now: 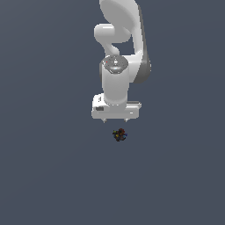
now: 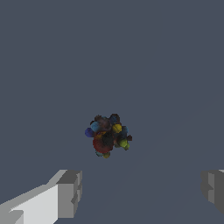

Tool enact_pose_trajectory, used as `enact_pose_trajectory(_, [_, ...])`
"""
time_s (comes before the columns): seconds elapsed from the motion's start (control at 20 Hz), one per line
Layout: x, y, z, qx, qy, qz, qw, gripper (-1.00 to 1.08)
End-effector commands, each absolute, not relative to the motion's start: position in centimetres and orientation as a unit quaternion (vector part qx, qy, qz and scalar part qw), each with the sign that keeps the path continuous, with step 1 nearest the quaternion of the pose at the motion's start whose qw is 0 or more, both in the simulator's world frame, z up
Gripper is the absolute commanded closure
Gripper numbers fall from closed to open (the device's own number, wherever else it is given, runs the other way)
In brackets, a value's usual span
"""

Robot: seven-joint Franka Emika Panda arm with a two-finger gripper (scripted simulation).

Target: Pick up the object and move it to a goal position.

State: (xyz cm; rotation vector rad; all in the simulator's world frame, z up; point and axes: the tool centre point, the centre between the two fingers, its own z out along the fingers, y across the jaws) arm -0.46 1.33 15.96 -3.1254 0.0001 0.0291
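The object is a tiny dark lumpy thing speckled with red, blue and yellow. It lies on the grey surface just in front of the white gripper in the exterior view. The gripper hangs above the surface, its short fingertips spread wide apart, open and empty. In the wrist view the object lies ahead of the gap between the two grey fingertips, apart from both, and the gripper's midpoint sits over bare floor.
The white arm rises behind the gripper in the exterior view. The flat grey surface fills both views with nothing else on it.
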Motion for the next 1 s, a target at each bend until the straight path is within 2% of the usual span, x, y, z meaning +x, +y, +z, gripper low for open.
enact_pose_trajectory(0.0, [-0.5, 1.3, 16.0, -1.0, 0.0, 0.009, 0.008, -0.92])
enact_pose_trajectory(0.5, [0.2, -0.8, 15.9, -0.999, 0.033, 0.001, 0.008, -0.92])
enact_pose_trajectory(0.95, [0.2, -0.4, 15.3, -1.0, 0.01, 0.002, 0.007, -0.92])
